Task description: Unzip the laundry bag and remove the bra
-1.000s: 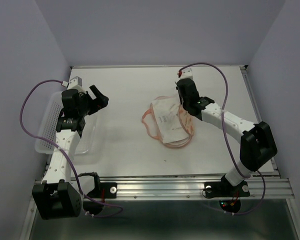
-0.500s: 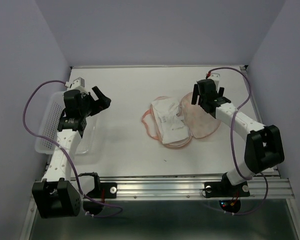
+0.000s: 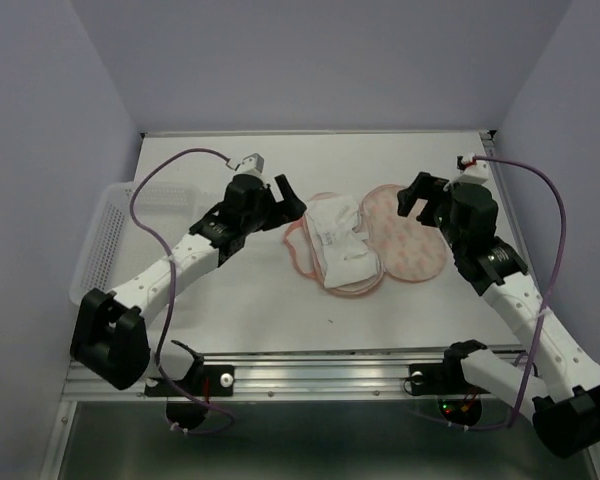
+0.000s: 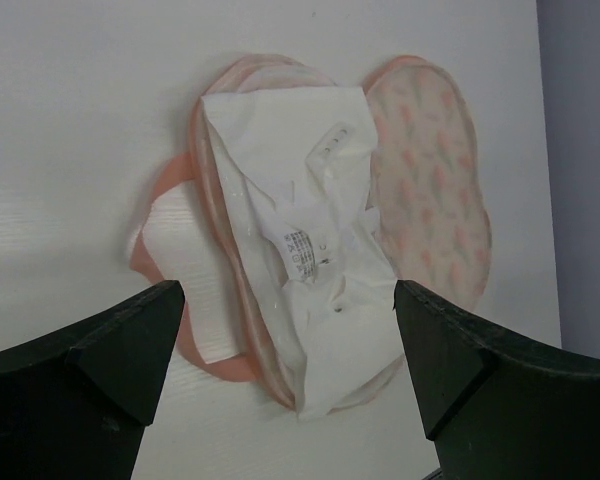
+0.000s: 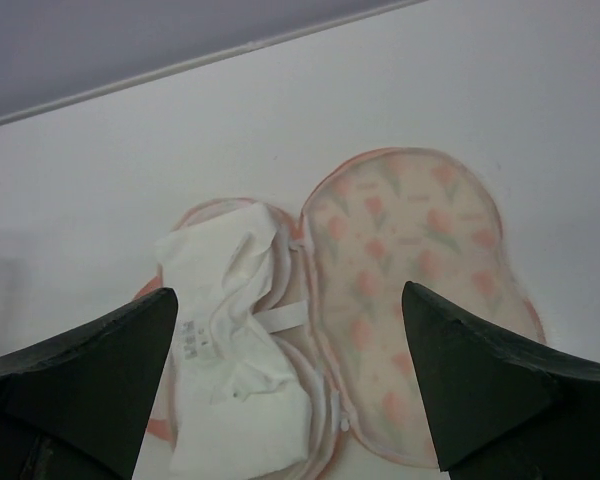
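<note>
Laundry bag (image 3: 410,242) lies unzipped, lid open toward 3 o'clock; bra (image 3: 338,245) not yet out; left gripper (image 3: 287,200) and right gripper (image 3: 412,195) spread, empty

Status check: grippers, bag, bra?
Left gripper open, empty, near the laundry bag. Right gripper open, empty. Bag unzipped, flap laid open; bra exposed inside, nothing blocking.

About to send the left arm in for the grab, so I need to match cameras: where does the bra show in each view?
Top external: the bra lies mid-frame, on the left half of the open laundry bag.
Left wrist: centre of frame, running top to bottom.
Right wrist: lower left of centre.
Shared landmark: the bag's printed flap, folded open, lies right of the bra in all three views.
</note>
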Controlling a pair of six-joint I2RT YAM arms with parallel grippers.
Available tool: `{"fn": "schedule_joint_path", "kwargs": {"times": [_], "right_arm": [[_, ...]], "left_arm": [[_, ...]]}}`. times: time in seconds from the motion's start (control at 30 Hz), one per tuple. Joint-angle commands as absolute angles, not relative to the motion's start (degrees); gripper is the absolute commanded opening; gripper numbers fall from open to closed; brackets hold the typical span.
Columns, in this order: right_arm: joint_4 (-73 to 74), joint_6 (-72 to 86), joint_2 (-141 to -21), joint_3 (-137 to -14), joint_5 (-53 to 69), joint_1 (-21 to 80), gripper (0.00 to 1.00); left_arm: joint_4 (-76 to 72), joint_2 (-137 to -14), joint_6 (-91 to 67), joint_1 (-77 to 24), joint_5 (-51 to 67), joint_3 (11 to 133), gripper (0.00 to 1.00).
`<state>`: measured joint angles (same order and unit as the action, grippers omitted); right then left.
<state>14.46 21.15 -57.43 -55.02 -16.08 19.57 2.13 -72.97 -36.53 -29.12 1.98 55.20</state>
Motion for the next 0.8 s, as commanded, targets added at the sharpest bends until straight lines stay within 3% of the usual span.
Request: {"fn": "schedule_joint_path", "kwargs": {"times": [0.0,0.37,0.77], "right_arm": [[9.4,24.9,-49.5,-47.8,-6.8,19.8,1.0],[6.1,28.2,-44.0,-37.4,-2.8,19.8,1.0],[6.1,27.7,-43.2,-36.7,-2.9,19.8,1.0]], "left_arm": [[-3.9,-81.8,-42.5,-33.7,-3.3,58.8,0.99],[-8.3,-102.3,-46.2,-41.0,-2.1,67.8,0.98],[-8.0,-102.5,-46.7,-41.4,-3.5,63.5,0.98]]}}
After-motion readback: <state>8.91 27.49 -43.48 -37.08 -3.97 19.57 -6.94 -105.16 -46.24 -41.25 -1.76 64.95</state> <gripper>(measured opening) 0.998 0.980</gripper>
